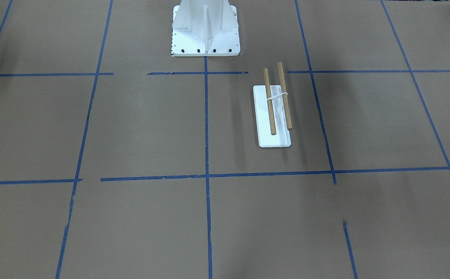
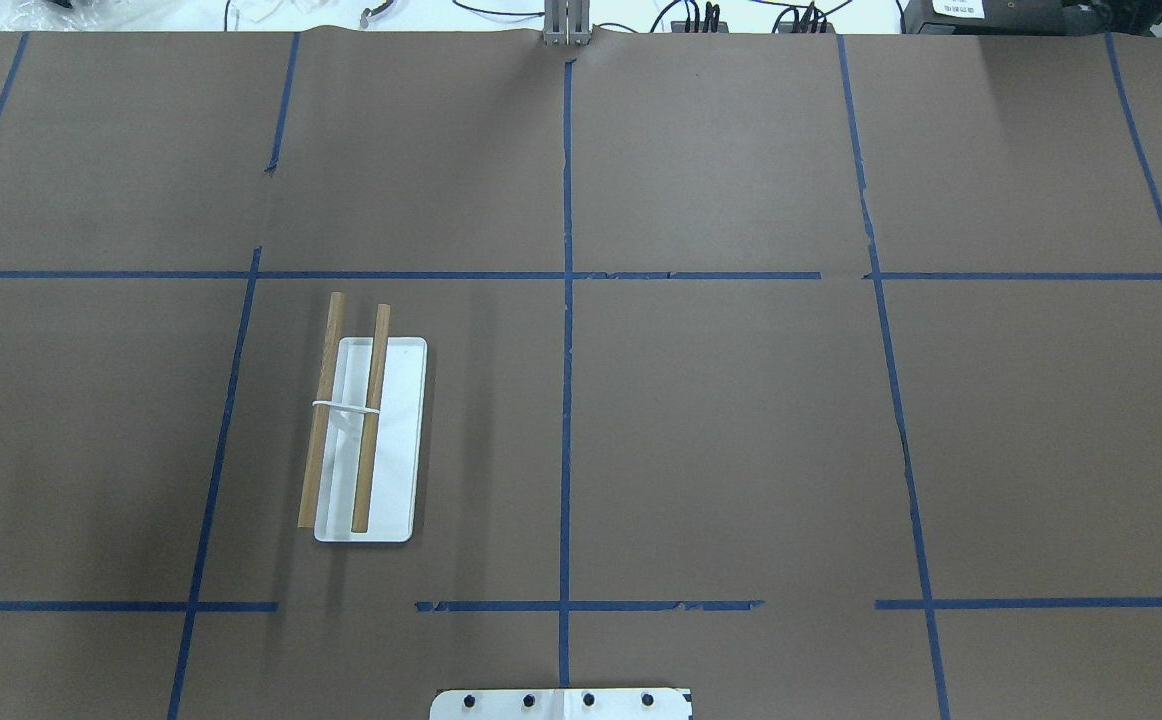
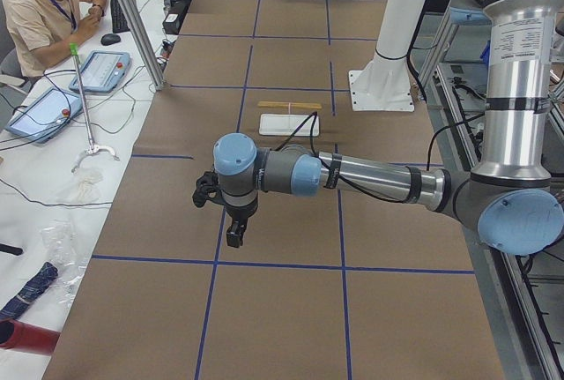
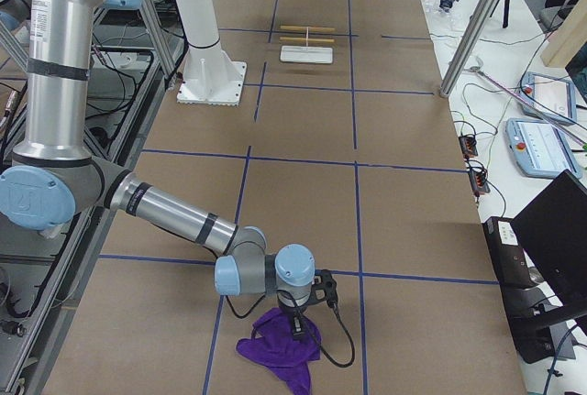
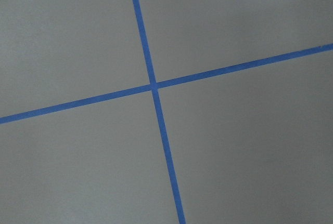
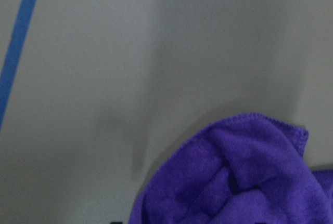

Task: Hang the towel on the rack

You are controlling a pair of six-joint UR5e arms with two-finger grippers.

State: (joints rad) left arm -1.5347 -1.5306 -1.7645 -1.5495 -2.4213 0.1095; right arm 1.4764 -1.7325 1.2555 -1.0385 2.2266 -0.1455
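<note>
Leftmost, the left pincer (image 3: 234, 237): hangs above the table (image 3: 291, 309) at the robot's left end, fingers pointing down, over brown paper near a crossing of blue tape lines (image 5: 153, 86). Shows only in the side view, so cannot tell whether released or clenched.

Further in, the rack (image 2: 371, 430): stands in the left half of the table, well apart from both arms, with its flat white base (image 2: 401, 440) down and two parallel wooden dowels (image 2: 322, 400) raised above it.

Next, near mid-table at the robot's edge, the white bolted pedestal (image 1: 205, 31).

Rightmost, the purple towel (image 4: 280, 351): lies crumpled on the table at the far right end, well apart from the rack. Just there too, the right pincer (image 4: 298, 326): hangs directly over the heap of cloth, very close. Cannot tell whether touching, but it is open, not yet grasping cloth.
</note>
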